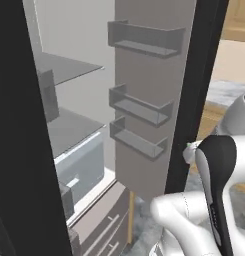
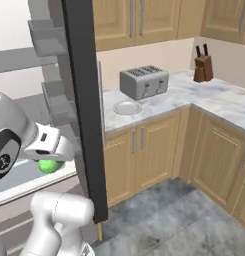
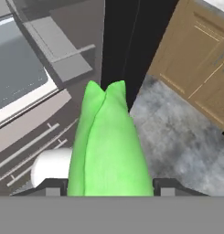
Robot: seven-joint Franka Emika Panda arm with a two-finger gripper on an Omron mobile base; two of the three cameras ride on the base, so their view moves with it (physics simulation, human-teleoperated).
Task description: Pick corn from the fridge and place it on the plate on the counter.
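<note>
A: Standing open, the fridge (image 1: 144,100) shows grey door bins (image 1: 141,40), shelves and a pale drawer (image 1: 81,165); what lies to its right?

B: A marbled worktop (image 2: 164,102) over light wooden cabinets (image 2: 144,150), turning a corner. On it sit a toaster (image 2: 144,81), a knife block (image 2: 203,67) further from the fridge, and the plate (image 2: 127,107) just in front of the toaster. The floor (image 2: 164,220) is mottled grey stone.

A: And the corn (image 3: 109,146)?

B: It sits in the tool (image 3: 111,188), whose two fingertips are closed against its sides. It hangs just beside the fridge's dark door edge, well apart from the plate.

A: Which way does it point?

B: In the hand view its long axis runs straight away from the tool, the split husk tip towards the fridge door edge.
</note>
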